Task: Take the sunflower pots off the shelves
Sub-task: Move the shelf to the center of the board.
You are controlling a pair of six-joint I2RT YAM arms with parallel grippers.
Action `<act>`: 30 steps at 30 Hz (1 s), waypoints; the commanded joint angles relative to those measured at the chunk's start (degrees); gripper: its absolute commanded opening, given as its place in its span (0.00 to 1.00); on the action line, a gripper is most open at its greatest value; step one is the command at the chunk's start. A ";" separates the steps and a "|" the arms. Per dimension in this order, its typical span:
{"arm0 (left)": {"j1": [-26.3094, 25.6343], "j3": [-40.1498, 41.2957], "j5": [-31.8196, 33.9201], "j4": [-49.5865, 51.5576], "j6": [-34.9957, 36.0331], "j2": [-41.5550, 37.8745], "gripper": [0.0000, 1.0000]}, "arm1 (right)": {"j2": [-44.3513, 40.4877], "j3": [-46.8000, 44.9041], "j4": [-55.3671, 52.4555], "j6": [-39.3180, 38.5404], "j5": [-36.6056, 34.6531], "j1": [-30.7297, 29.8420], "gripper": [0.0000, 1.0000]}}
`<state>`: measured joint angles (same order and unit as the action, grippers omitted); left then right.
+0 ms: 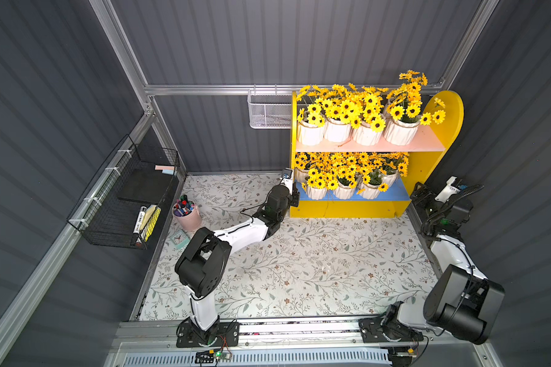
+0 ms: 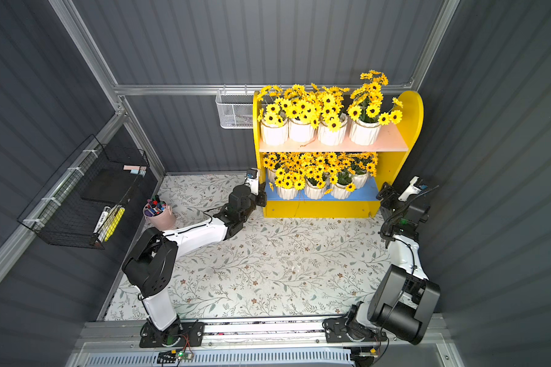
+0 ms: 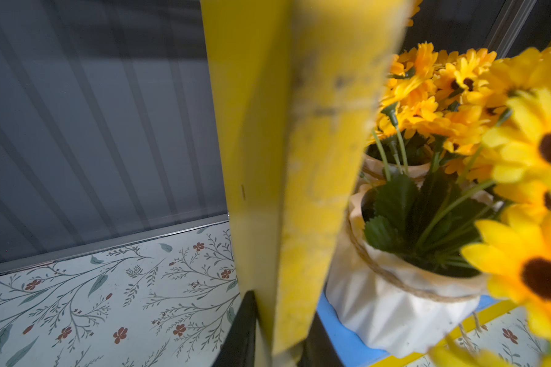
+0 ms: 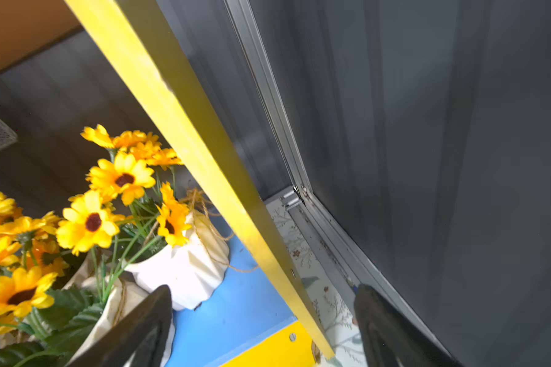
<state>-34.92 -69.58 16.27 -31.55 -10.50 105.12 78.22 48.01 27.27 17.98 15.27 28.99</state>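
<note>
I log: pots (image 1: 344,190) all on the shelves (image 1: 439,114), upper right in a top view; left gripper (image 3: 277,317) clamped on the left side panel (image 3: 268,159), right gripper (image 4: 264,287) spread astride the right panel (image 4: 204,190), so the pots lie inboard, between both.

A yellow shelf unit (image 1: 442,108) stands at the back right of the floral table (image 1: 299,270), four white sunflower pots (image 1: 337,130) lined along its pink upper board and more packed onto the blue lower board. The left gripper (image 1: 296,197) sits against the front edge of the unit's left side panel, level with the blue board, and the right gripper (image 1: 418,192) is just beside the right panel's lower front edge. A white mesh basket (image 1: 268,111) hangs on the back wall beside the unit; a pink cup of markers (image 1: 187,217) stands near a black wire rack (image 1: 124,203).
</note>
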 commanded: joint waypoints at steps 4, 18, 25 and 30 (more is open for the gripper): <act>5.42 -0.98 -3.61 -3.38 -1.13 4.49 0.00 | 3.45 2.32 6.96 1.10 2.23 1.76 0.76; 6.09 -2.67 -5.70 -3.43 -0.09 6.36 0.00 | 11.94 6.28 13.02 -0.23 12.99 1.94 0.61; 6.29 -2.63 -6.05 -4.22 0.13 7.09 0.00 | 16.47 9.69 14.55 0.83 14.46 1.94 0.66; 6.34 -3.16 -6.48 -4.25 0.15 7.76 0.00 | 19.43 10.22 16.70 1.23 15.28 1.85 0.50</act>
<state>-34.24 -69.58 14.72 -33.69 -10.00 106.19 96.12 56.93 40.58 18.83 28.99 30.76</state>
